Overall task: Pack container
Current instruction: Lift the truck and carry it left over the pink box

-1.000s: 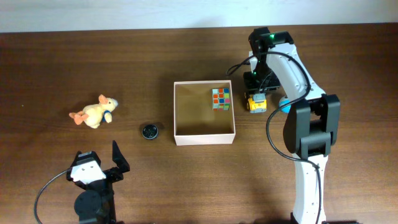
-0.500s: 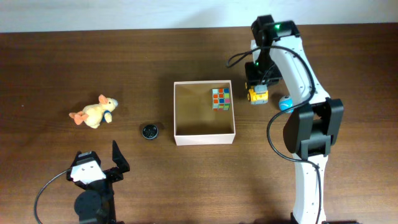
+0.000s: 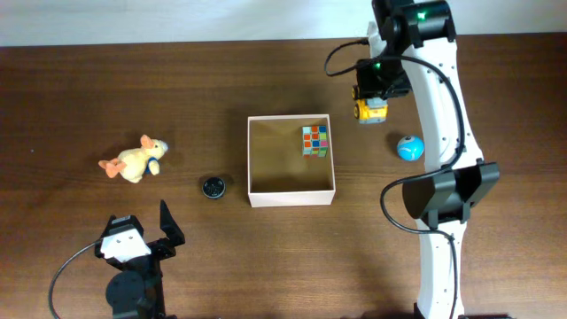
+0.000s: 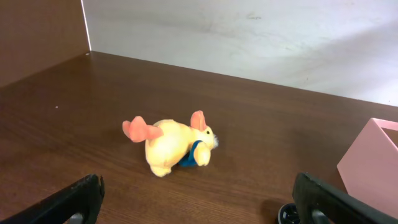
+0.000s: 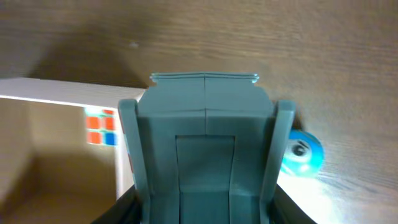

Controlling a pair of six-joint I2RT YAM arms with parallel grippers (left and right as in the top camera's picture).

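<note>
The container (image 3: 292, 197), a square white-walled box with a tan inside, sits mid-table and holds a coloured puzzle cube (image 3: 314, 140). My right gripper (image 3: 372, 93) is shut on a yellow toy truck (image 3: 370, 112) and holds it above the table, to the right of the box's back right corner. In the right wrist view the truck's grey body (image 5: 205, 149) fills the space between the jaws, with the box rim (image 5: 56, 98) at left. My left gripper (image 3: 142, 237) is open and empty at the front left.
A yellow plush animal (image 3: 135, 159) lies at the left; it also shows in the left wrist view (image 4: 171, 143). A small black wheel (image 3: 213, 187) lies left of the box. A blue ball (image 3: 409, 148) rests right of the box, also in the right wrist view (image 5: 301, 152).
My right gripper has lifted the yellow toy truck off the table beside the blue ball and carried it toward the back. The ball is uncovered. The left arm has not moved.
</note>
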